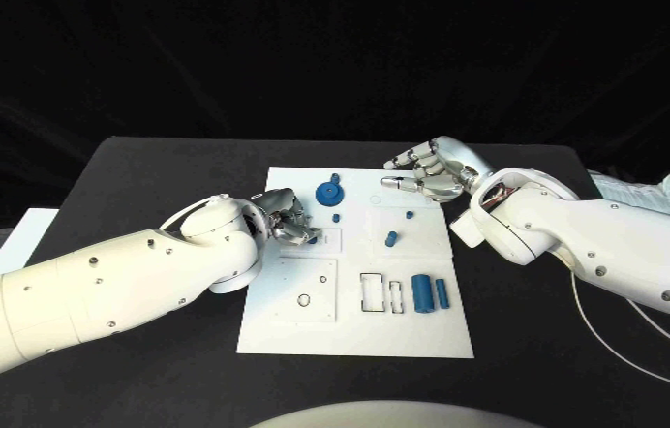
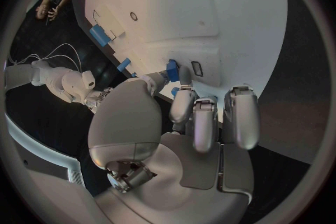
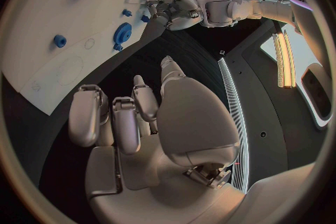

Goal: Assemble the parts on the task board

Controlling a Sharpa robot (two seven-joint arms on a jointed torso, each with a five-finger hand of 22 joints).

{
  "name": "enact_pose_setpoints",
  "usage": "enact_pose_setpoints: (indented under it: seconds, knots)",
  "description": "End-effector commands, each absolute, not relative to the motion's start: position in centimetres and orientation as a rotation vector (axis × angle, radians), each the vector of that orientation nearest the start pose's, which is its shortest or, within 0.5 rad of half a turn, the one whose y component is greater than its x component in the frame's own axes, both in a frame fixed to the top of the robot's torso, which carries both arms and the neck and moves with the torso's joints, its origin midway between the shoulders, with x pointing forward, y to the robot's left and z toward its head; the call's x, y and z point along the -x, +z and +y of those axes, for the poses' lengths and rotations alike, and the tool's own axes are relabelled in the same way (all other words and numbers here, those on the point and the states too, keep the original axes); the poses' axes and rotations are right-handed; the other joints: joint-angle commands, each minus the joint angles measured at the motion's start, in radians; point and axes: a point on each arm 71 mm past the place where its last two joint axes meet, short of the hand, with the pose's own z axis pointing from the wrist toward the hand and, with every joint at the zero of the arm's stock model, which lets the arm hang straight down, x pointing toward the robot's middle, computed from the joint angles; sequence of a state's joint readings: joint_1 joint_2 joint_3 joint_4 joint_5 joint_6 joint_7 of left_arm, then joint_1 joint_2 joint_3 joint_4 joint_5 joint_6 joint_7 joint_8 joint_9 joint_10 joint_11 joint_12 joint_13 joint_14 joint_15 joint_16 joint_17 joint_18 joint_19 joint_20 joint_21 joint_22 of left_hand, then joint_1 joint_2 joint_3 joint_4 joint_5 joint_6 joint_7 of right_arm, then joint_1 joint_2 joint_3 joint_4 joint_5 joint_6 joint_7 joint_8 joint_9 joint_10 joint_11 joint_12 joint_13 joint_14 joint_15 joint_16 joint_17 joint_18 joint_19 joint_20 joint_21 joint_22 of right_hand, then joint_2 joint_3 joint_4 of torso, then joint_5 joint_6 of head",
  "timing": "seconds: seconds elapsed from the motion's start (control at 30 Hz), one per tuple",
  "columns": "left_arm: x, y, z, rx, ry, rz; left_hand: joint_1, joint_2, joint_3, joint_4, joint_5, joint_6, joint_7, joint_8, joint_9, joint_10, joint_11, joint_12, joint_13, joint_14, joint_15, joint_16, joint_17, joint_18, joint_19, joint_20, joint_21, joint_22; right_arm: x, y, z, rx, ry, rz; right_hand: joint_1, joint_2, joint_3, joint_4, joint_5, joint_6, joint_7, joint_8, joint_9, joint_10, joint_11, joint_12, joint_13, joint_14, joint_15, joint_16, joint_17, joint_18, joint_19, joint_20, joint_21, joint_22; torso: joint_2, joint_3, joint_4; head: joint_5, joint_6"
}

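The white task board lies mid-table. My left hand rests over the board's left side, and in the left wrist view its thumb and a finger pinch a small blue part close to the board. My right hand hovers at the board's far edge with its fingers loosely bent around nothing. A blue gear stands near the far edge between the hands. A small peg and two short blue pieces sit mid-board. Blue cylinders lie side by side at the right.
Rectangular slots and an oval hole open in the board's near half. A white cable trails over the black table at the right. A pale sheet pokes in at the left edge.
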State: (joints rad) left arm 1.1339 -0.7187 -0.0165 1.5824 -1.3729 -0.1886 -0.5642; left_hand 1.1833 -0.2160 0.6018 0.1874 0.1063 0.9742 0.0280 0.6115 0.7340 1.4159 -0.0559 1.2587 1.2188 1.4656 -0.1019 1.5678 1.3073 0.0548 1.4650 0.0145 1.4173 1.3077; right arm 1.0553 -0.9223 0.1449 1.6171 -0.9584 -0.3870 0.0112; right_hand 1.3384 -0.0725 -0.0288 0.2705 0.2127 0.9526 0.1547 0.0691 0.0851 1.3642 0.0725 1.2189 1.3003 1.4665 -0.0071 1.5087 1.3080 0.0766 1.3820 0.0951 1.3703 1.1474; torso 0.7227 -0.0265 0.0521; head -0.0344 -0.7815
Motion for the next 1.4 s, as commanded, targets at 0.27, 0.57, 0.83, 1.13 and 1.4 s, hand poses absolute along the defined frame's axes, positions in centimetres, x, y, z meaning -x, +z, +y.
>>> enact_pose_setpoints:
  seconds: [0.27, 0.57, 0.83, 1.13, 1.4]
  knots:
    - [-46.2, -23.3, 14.7, 0.091, -0.388, 2.078, -0.033, -0.007, 0.001, -0.012, 0.001, 0.039, -0.027, -0.002, 0.000, 0.006, -0.007, 0.005, -0.001, 0.105, -0.007, 0.003, 0.264, -0.007, 0.023, -0.010, 0.002, 0.095, -46.8, -17.4, -21.8, -0.386, 1.023, 1.630, -0.002, 0.006, -0.007, 0.000, 0.005, 0.008, -0.002, 0.002, 0.000, 0.000, -0.006, -0.004, -0.002, 0.077, -0.003, -0.007, 0.144, 0.008, -0.009, -0.001, -0.006, -0.003, 0.000, 0.0004, 0.0002, -0.002, -0.005]
    - [-46.3, -23.2, 14.8, 0.094, -0.375, 2.082, -0.072, -0.031, -0.033, 0.019, 0.014, 0.050, -0.030, -0.004, 0.001, 0.010, -0.009, 0.008, 0.002, 0.105, -0.009, 0.003, 0.264, -0.008, 0.025, -0.012, 0.003, 0.099, -46.9, -17.4, -21.7, -0.385, 1.025, 1.622, -0.002, 0.007, -0.007, 0.000, 0.005, 0.008, -0.002, 0.002, 0.000, 0.000, -0.006, -0.003, -0.001, 0.077, -0.003, -0.007, 0.143, 0.008, -0.009, -0.001, -0.006, -0.003, 0.000, 0.0006, 0.0009, -0.004, -0.010]
    - [-46.6, -23.1, 14.7, 0.096, -0.366, 2.080, -0.084, -0.035, -0.046, 0.029, 0.015, 0.058, -0.032, -0.001, 0.004, 0.015, -0.010, 0.019, 0.015, 0.105, -0.010, 0.003, 0.264, -0.008, 0.026, -0.013, 0.003, 0.100, -46.9, -17.4, -21.7, -0.385, 1.026, 1.622, -0.002, 0.007, -0.008, 0.000, 0.007, 0.008, -0.002, 0.002, 0.000, -0.001, -0.006, -0.005, -0.003, 0.076, -0.003, -0.010, 0.139, 0.009, -0.011, -0.001, -0.009, -0.009, -0.001, -0.0007, 0.0016, -0.006, -0.013]
    - [-46.9, -22.8, 14.6, 0.098, -0.360, 2.074, -0.092, -0.035, -0.054, 0.036, 0.015, 0.061, -0.033, 0.000, 0.006, 0.016, -0.011, 0.021, 0.017, 0.105, -0.010, 0.003, 0.264, -0.008, 0.026, -0.014, 0.004, 0.102, -46.9, -17.4, -21.7, -0.385, 1.026, 1.622, -0.002, 0.007, -0.008, 0.000, 0.007, 0.008, -0.002, 0.002, 0.000, -0.001, -0.006, -0.005, -0.003, 0.076, -0.003, -0.010, 0.139, 0.009, -0.011, -0.001, -0.009, -0.009, -0.001, -0.0004, 0.0012, -0.007, -0.011]
    - [-47.4, -22.3, 14.3, 0.092, -0.360, 2.073, -0.094, -0.032, -0.055, 0.040, 0.016, 0.062, -0.034, 0.001, 0.007, 0.019, -0.011, 0.026, 0.023, 0.105, -0.011, 0.003, 0.264, -0.009, 0.027, -0.014, 0.006, 0.104, -46.9, -17.4, -21.6, -0.385, 1.027, 1.623, -0.003, 0.007, -0.009, 0.000, 0.008, 0.008, -0.002, 0.002, 0.000, -0.003, -0.006, -0.007, -0.005, 0.075, -0.003, -0.012, 0.136, 0.010, -0.013, -0.001, -0.011, -0.014, 0.000, -0.0004, 0.0012, -0.006, -0.009]
